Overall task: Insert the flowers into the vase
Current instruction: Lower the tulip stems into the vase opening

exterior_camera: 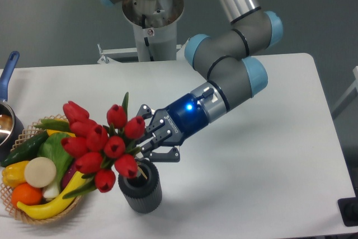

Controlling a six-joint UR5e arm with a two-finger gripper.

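One fixed view is all there is, looking down on the table [268, 155] from the front. The gripper [150, 145] comes in from the right, well above the table, its fingers clamped on the stems of the flowers [100, 141] just below the heads. The red buds fan out to its left and a little forward, spilling over the edge of the basket [17, 208] of fruit and vegetables, while the stem ends point down and to the right into the mouth of the vase [141, 187]. That vase stands directly beneath the fingertips, with a clear gap between them — how deep the stems reach inside is hidden by the rim and the lowest bud.

By my reading the bunch is light but top-heavy: a broad head on thin, bendy stems, wider than the vase that must carry it. The stems look the right place to hold, close under the leaves, since the buds would crush or slip. Tilted as it is, the bunch will likely lean left once let go, and the small vase may tip with it — straightening the stems first seems wise. Farther left of the gripper, at the table's edge, sits a pot with a blue handle [9, 68].
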